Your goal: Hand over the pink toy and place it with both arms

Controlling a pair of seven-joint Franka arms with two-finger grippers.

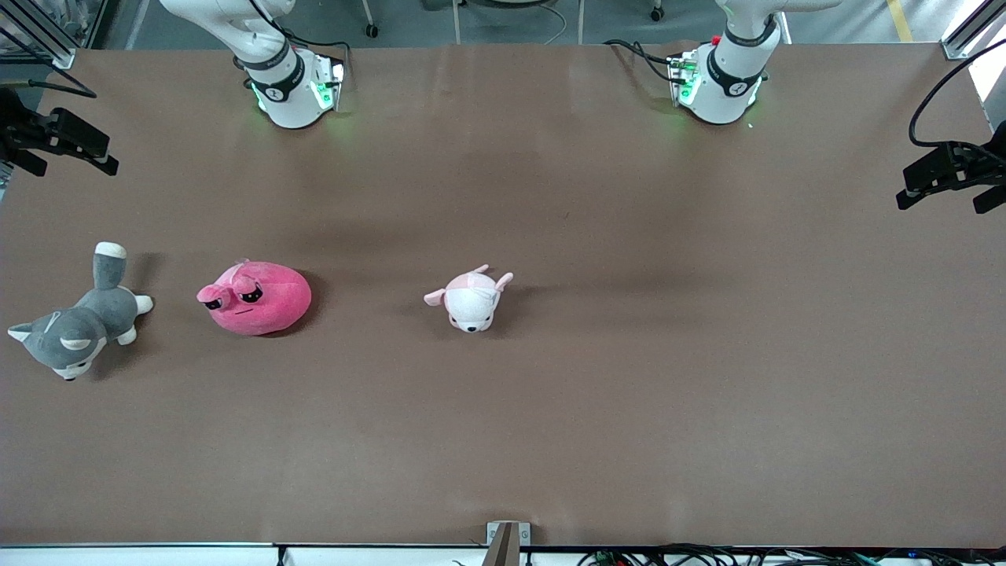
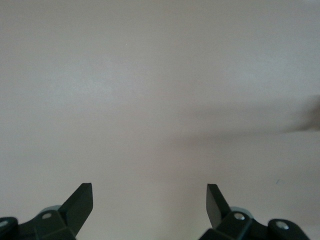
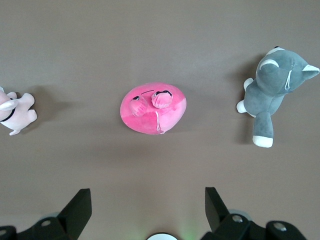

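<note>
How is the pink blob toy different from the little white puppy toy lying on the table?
The pink toy is hot pink all over, while the white puppy plush is white with pale-pink ears. The pink toy is clearly larger and a smooth rounded blob; the puppy has ears that stick out. The pink toy lies toward the right arm's end of the table, beside the grey husky plush; the puppy lies near the middle. Both are soft toys resting on the brown table, untouched by any tool.

Your front camera is looking down from high across the table (image 1: 550,432), facing both bases. Your wrist cameras are pointing downward; the right one is sharing the pink toy (image 3: 153,108) with it.
</note>
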